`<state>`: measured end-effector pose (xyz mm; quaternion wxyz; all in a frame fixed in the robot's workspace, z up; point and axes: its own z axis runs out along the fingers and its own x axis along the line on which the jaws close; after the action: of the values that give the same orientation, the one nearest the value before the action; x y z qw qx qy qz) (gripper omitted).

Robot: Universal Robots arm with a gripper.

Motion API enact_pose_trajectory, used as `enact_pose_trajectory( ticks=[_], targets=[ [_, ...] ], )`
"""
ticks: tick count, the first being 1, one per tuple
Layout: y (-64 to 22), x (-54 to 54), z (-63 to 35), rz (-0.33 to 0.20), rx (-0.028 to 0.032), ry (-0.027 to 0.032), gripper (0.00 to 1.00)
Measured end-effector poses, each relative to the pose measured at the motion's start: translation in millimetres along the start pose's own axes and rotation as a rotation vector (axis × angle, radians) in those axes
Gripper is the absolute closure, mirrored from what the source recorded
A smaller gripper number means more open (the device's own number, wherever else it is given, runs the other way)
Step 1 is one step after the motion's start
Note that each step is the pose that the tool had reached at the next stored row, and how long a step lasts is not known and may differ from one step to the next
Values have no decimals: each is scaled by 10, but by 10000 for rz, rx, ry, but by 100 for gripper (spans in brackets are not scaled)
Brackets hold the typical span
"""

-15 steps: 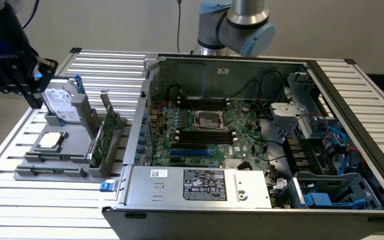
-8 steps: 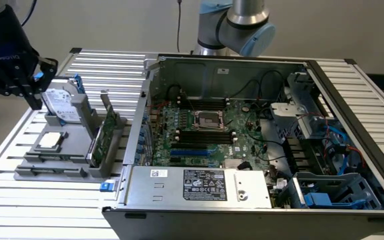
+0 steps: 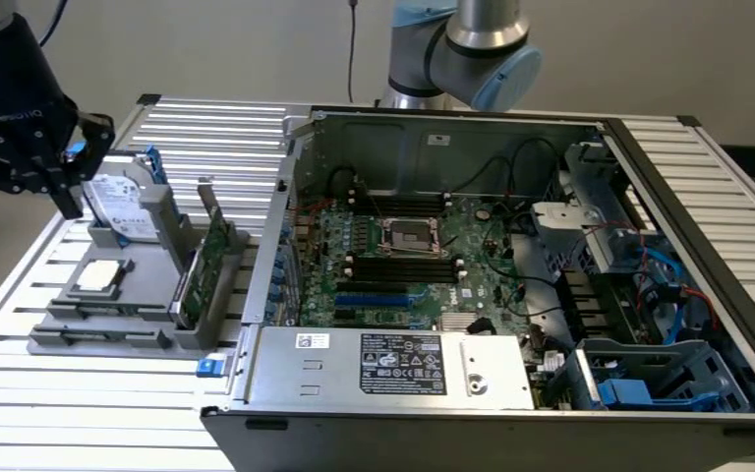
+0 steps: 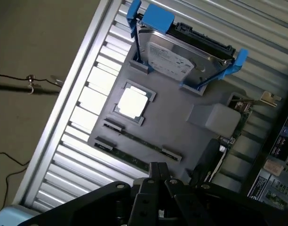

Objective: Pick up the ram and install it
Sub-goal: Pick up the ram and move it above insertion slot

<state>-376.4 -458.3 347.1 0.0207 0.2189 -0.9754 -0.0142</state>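
The end effector [image 4: 158, 165] hangs over the gray fixture [image 4: 181, 134] on the worktop [image 3: 76, 413], fingers pressed together on nothing. The ram [image 4: 127, 158] stands on edge in a fixture slot, probably so that its top edge can be pinched. The wrist view shows it near the processor [image 4: 132, 103] and hard drive [image 4: 181, 56], while the exterior view adds the open computer case [image 3: 509, 128] with its black memory slots [image 3: 404, 267].
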Motion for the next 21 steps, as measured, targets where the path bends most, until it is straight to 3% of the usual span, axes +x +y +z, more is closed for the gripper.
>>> enact_pose_trajectory(
  ticks=[21],
  targets=[
    [-4,-3,105,-3819,140,146,89]
  ],
)
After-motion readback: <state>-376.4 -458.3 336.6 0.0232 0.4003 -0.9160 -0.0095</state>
